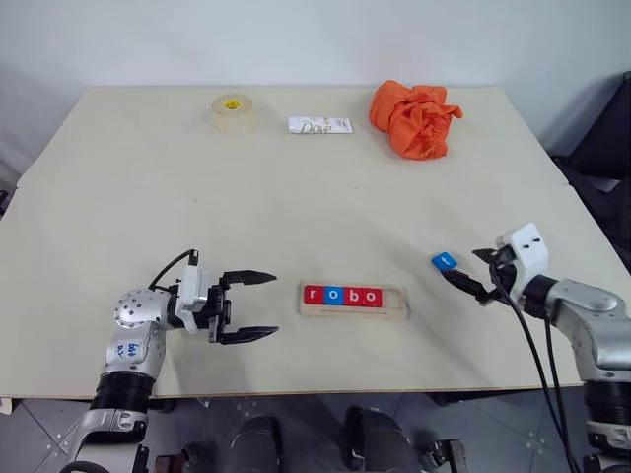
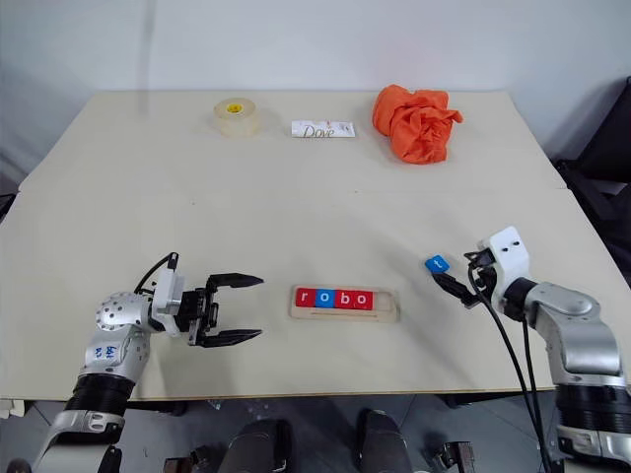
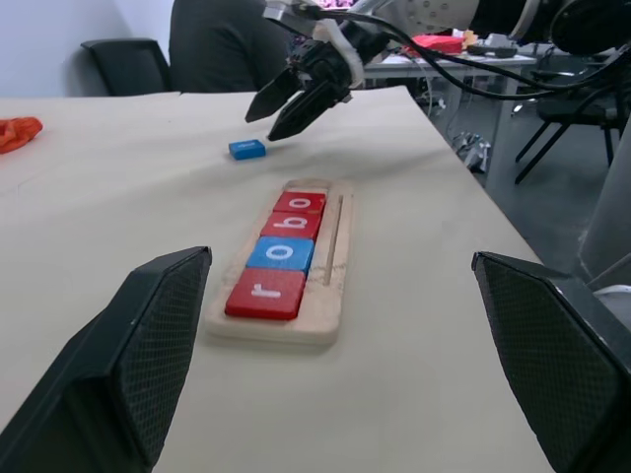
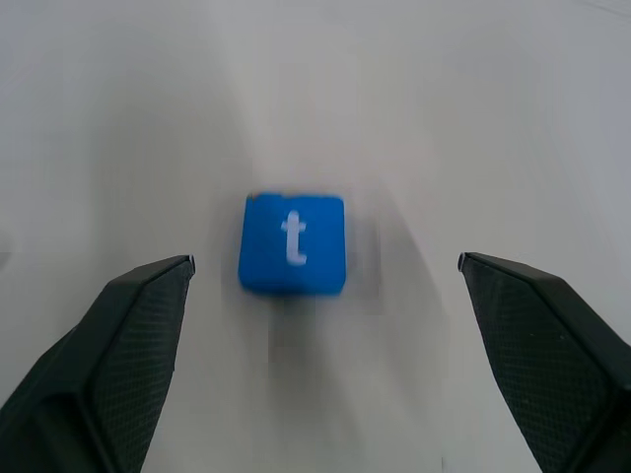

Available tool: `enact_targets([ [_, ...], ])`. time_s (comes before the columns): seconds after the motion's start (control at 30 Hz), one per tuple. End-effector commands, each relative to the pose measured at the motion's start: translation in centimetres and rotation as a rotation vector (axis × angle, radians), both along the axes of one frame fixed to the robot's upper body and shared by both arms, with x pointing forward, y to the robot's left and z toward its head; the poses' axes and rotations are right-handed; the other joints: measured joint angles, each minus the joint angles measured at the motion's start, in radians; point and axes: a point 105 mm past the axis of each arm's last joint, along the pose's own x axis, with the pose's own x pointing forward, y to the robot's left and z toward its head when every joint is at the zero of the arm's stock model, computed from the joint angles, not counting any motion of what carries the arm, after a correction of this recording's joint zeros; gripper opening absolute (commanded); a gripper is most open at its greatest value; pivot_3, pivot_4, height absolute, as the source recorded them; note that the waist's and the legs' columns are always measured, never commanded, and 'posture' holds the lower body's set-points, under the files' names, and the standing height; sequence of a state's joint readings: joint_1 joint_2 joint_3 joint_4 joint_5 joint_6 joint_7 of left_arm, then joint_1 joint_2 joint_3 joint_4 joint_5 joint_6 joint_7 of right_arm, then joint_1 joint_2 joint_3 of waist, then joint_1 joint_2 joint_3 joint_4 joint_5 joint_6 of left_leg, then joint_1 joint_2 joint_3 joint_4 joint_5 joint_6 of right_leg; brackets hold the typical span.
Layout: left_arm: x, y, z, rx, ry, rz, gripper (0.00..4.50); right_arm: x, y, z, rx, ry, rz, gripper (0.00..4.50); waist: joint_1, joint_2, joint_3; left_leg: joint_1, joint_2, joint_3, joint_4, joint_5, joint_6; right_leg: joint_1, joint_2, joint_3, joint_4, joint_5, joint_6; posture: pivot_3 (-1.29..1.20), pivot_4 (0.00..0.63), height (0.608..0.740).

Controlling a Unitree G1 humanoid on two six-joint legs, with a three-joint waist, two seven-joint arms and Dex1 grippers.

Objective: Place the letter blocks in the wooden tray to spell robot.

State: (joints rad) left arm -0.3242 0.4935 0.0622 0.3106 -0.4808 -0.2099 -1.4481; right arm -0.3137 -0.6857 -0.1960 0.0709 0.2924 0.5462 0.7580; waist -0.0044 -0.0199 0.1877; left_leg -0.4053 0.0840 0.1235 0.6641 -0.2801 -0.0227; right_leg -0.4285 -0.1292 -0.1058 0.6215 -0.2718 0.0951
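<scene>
- Four letter blocks [image 1: 341,295] sit in the wooden tray [image 1: 399,307], reading r, o, b, o; the slot at its right end is bare.
- The last tile, the blue t block [image 4: 292,243], lies flat on the table [image 1: 296,197], well to the right of the tray.
- My right gripper [image 1: 461,280] hangs just beside the t, fingers spread wide, holding nothing.
- My left gripper [image 1: 246,306] waits left of the tray, spread and empty.
- Left to do, I judge: pick up the t and set it in that end slot.
</scene>
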Motion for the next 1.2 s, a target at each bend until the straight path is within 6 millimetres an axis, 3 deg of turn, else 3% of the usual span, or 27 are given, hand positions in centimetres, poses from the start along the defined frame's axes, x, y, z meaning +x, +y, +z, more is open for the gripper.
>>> enact_targets([
  [0.03, -0.4, 0.5, 0.8, -0.006, -0.035, 0.025, 4.50, 0.7, 0.1, -0.4, -0.006, -0.005, -0.015, 4.49, 0.002, 0.000, 0.000, 0.000, 0.000, 0.000, 0.000, 0.000, 0.000, 0.000, 0.000, 0.000, 0.000, 0.000, 0.000, 0.00, 0.150, 0.740],
  [0.17, -0.6, 0.6, 0.8, -0.006, -0.035, 0.035, 4.50, 0.7, 0.8, -1.4, 0.004, 0.038, -0.011, 4.49, 0.001, 0.000, 0.000, 0.000, 0.000, 0.000, 0.000, 0.000, 0.000, 0.000, 0.000, 0.000, 0.000, 0.000, 0.000, 0.00, 0.150, 0.740],
  [0.2, -0.7, 0.5, 0.8, -0.006, -0.035, 0.035, 4.50, 0.6, 0.8, -1.7, 0.006, 0.058, -0.019, 4.31, 0.001, 0.000, 0.000, 0.000, 0.000, 0.000, 0.000, 0.000, 0.000, 0.000, 0.000, 0.000, 0.000, 0.000, 0.000, 0.00, 0.150, 0.740],
  [0.3, -0.7, 0.4, 0.8, -0.008, -0.036, 0.037, 4.50, 0.5, 1.0, -1.6, 0.007, 0.046, -0.029, 3.57, 0.000, 0.000, 0.000, 0.000, 0.000, 0.000, 0.000, 0.000, 0.000, 0.000, 0.000, 0.000, 0.000, 0.000, 0.000, 0.00, 0.150, 0.740],
  [0.5, -0.5, -0.1, 0.8, -0.012, -0.036, 0.016, 4.50, 0.8, 1.5, -0.3, 0.020, -0.023, -0.088, 1.48, 0.000, 0.000, 0.000, 0.000, 0.000, 0.000, 0.000, 0.000, 0.000, 0.000, 0.000, 0.000, 0.001, 0.000, 0.000, 0.00, 0.150, 0.740],
  [0.73, -0.2, -0.5, 0.9, -0.011, -0.029, -0.018, 4.50, -1.1, 2.9, 2.1, 0.113, -0.106, -0.257, 1.46, 0.002, 0.000, 0.000, 0.000, 0.000, 0.000, 0.000, 0.000, 0.000, -0.001, 0.000, 0.000, 0.001, 0.000, 0.000, 0.00, 0.150, 0.740],
  [1.0, 0.1, -0.4, 0.9, -0.007, -0.018, -0.040, 4.50, -5.1, 3.9, 0.7, 0.132, -0.030, -0.439, 1.46, 0.002, 0.000, 0.000, -0.001, 0.000, -0.001, -0.001, 0.000, 0.000, 0.000, 0.000, 0.000, 0.000, 0.000, 0.000, 0.00, 0.150, 0.740],
  [1.2, 0.5, -0.5, 0.9, -0.002, -0.017, -0.053, 4.50, -5.9, 4.7, -1.0, 0.148, 0.034, -0.474, 1.46, -0.002, 0.000, 0.000, -0.001, 0.000, -0.001, -0.001, 0.000, 0.000, 0.000, 0.000, 0.000, 0.000, 0.000, -0.001, 0.00, 0.150, 0.740],
])
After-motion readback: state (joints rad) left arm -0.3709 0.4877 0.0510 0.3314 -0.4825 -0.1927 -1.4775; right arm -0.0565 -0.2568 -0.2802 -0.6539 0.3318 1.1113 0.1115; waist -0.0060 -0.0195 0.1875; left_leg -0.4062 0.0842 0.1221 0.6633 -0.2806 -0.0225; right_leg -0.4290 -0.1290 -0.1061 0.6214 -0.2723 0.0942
